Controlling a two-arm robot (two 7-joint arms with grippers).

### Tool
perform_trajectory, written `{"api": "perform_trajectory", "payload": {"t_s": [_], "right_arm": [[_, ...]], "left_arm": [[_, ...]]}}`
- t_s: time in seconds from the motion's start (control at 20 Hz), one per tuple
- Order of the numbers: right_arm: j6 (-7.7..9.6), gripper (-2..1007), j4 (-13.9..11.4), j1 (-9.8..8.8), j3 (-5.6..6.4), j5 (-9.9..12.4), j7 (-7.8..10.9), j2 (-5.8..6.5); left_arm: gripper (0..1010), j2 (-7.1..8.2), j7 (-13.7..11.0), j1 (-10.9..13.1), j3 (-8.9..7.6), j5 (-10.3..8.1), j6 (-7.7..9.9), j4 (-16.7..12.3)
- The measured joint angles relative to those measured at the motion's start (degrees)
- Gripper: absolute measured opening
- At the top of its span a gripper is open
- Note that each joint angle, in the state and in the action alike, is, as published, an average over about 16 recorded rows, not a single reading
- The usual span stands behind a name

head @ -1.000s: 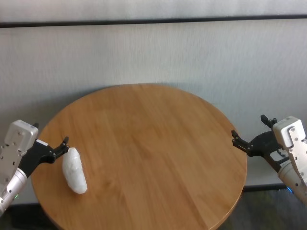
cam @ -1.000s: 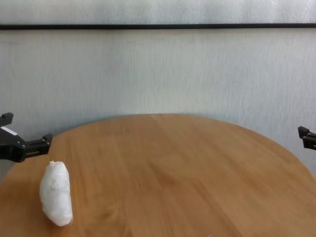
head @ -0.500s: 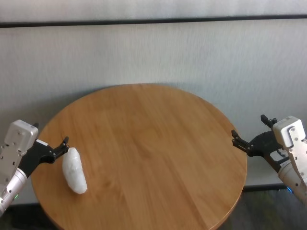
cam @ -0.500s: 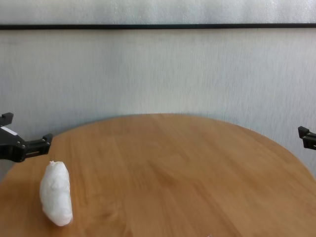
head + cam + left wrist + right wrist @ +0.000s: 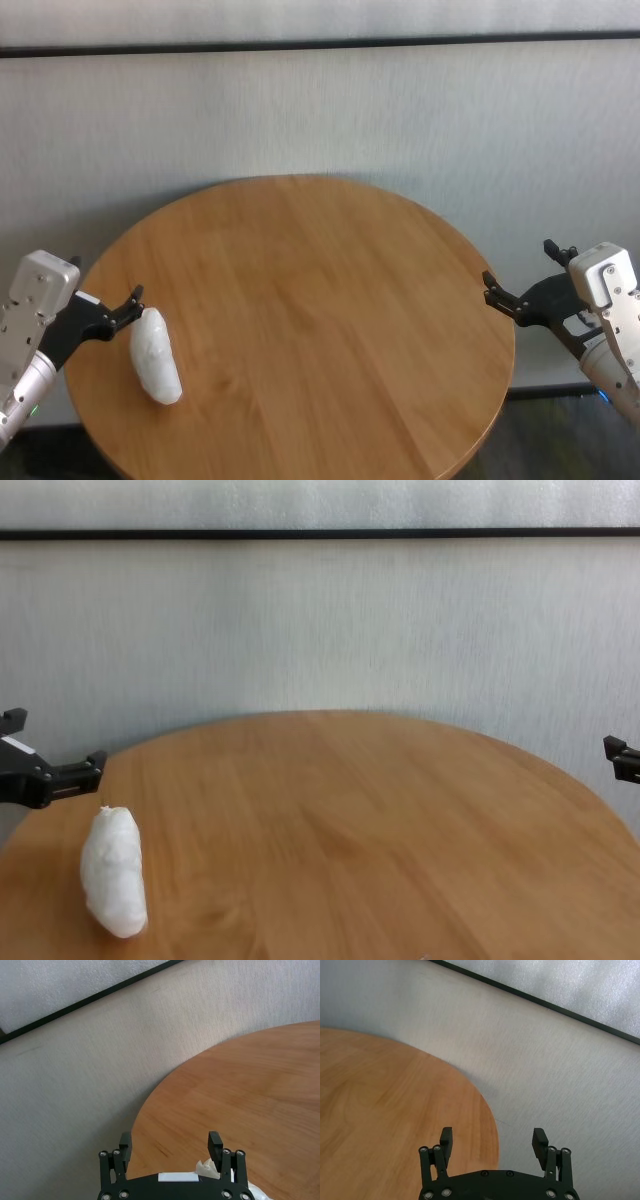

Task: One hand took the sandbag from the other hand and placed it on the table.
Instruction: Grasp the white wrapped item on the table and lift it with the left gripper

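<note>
Table [image 5: 300,300], sandbag [image 5: 155,356]: unchanged positions.

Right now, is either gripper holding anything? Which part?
Nothing is held. The sandbag lies on the table, free of the open left gripper; the right gripper is open and empty.

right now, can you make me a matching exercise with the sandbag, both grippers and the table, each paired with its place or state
Column A:
1. sandbag
2. left gripper
3. right gripper
4. table

Column B:
a. open, off the table's right edge
b. round, light-brown wood top
c. lying on the table near its left edge
d. open, just beside the sandbag's pinched end

Pairs: 1-c, 2-d, 3-a, 4-b
</note>
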Motion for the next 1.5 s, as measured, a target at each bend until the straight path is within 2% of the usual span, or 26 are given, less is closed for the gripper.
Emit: {"api": "perform_trajectory", "payload": {"t_s": [0.75, 0.9, 1.05, 1.2, 1.35, 1.5], "right_arm": [[0.0, 1003, 0.0, 0.0, 0.0, 0.0, 0.0, 0.0], [0.0, 1003, 0.0, 0.0, 0.0, 0.0, 0.0, 0.0], [0.0, 1003, 0.0, 0.0, 0.0, 0.0, 0.0, 0.0], [0.0, 1003, 0.0, 0.0, 0.0, 0.0, 0.0, 0.0], [0.0, 1003, 0.0, 0.0, 0.0, 0.0, 0.0, 0.0], [0.0, 1003, 0.0, 0.0, 0.0, 0.0, 0.0, 0.0]], "left_arm": [[1000, 0.0, -0.01, 0.0, 0.0, 0.0, 0.01, -0.01], [1000, 0.1, -0.19, 0.08, -0.08, -0.21, 0.81, -0.44], [1000, 0.58, -0.72, 0.42, -0.43, -1.03, 3.7, -2.19], [1000, 1.29, -1.57, 0.92, -1.04, -2.49, 8.26, -4.93], [1000, 2.02, -2.52, 1.5, -1.91, -4.59, 14.38, -8.29], [1000, 2.34, -3.14, 1.91, -2.98, -7.33, 22.57, -11.75]]}}
